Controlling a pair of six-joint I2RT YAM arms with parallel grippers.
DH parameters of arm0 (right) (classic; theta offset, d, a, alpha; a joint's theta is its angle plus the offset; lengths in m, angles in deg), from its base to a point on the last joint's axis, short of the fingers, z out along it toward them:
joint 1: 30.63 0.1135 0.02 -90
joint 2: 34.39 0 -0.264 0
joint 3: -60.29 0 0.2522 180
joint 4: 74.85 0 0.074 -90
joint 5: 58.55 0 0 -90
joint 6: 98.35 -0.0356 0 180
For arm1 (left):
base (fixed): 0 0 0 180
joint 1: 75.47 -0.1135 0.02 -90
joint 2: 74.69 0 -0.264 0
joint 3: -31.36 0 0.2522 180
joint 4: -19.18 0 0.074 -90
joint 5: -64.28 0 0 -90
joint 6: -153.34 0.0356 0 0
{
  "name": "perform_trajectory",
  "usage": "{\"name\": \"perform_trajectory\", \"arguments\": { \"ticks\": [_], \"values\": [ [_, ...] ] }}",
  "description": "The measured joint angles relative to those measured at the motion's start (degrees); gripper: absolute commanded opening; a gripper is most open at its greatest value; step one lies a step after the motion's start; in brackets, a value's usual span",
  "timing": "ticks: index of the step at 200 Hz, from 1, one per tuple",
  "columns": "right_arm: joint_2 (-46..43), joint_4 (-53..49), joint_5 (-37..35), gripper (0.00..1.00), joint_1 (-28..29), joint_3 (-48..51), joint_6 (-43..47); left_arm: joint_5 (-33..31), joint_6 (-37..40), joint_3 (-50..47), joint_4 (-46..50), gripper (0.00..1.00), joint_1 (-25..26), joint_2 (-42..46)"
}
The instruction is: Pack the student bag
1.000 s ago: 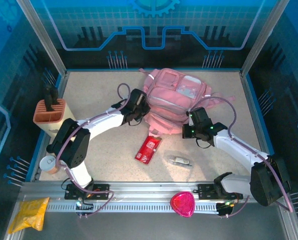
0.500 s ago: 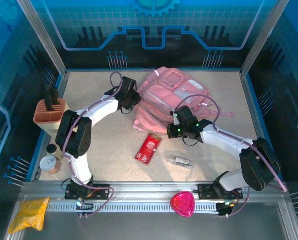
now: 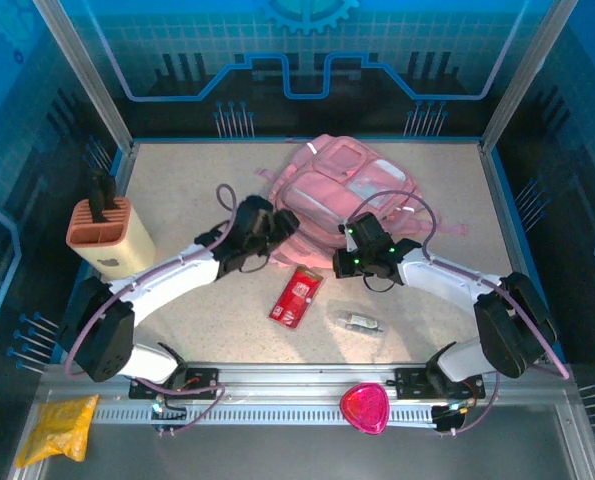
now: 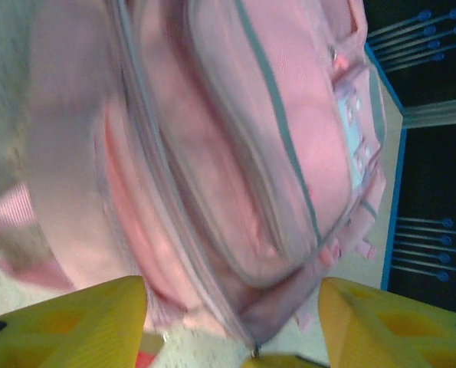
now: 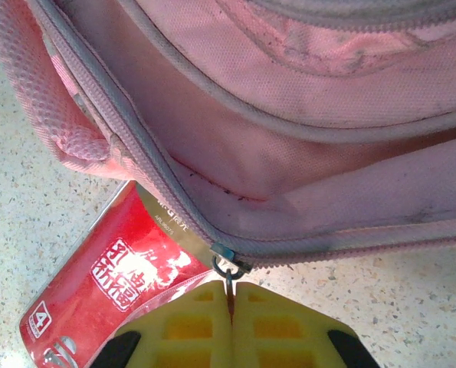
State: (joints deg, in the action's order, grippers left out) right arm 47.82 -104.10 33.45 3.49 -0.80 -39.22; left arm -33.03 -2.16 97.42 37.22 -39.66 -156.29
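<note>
Student bag (image 3: pixel 342 195) ahead of wide-spread left jaws, zipper pull (image 5: pixel 229 273) between closed right jaws

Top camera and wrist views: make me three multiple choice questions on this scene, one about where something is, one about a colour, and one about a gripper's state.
1. Where is the red packet?
A: on top of the student bag
B: on the table at the bag's near edge
C: inside the bag's window pocket

2. What colour are the right gripper fingers?
A: yellow
B: black
C: blue

3. The right gripper is:
A: open
B: shut on the packet
C: shut on the bag's zipper pull

Answers:
1. B, the packet lies flat on the table beside the bag's near edge.
2. A, the right wrist view shows yellow fingers.
3. C, the fingers are closed together with the pull pinched between them.
</note>
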Motion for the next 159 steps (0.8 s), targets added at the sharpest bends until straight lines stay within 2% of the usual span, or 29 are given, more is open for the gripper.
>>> {"name": "perform_trajectory", "arguments": {
  "ticks": [31, 50, 96, 159],
  "values": [
    [0.0, 0.17, 0.0, 0.0, 0.11, 0.04, -0.02, -4.02, -7.89, -2.58, -2.6, 0.69, 6.91, -1.14],
    [0.0, 0.57, -0.04, 0.0, 0.35, 0.22, -0.02, -5.38, -11.28, -2.27, -4.9, 0.69, 9.35, -3.76],
    [-0.04, 1.25, -0.13, 0.0, 0.44, 0.9, 0.0, -7.91, -18.01, -0.22, -6.49, 0.62, 12.2, -11.23],
    [-0.13, 1.86, -0.44, 0.0, 0.74, 1.36, 0.0, -9.66, -22.56, 4.74, -6.19, 0.62, 12.41, -18.21]
  ]
}}
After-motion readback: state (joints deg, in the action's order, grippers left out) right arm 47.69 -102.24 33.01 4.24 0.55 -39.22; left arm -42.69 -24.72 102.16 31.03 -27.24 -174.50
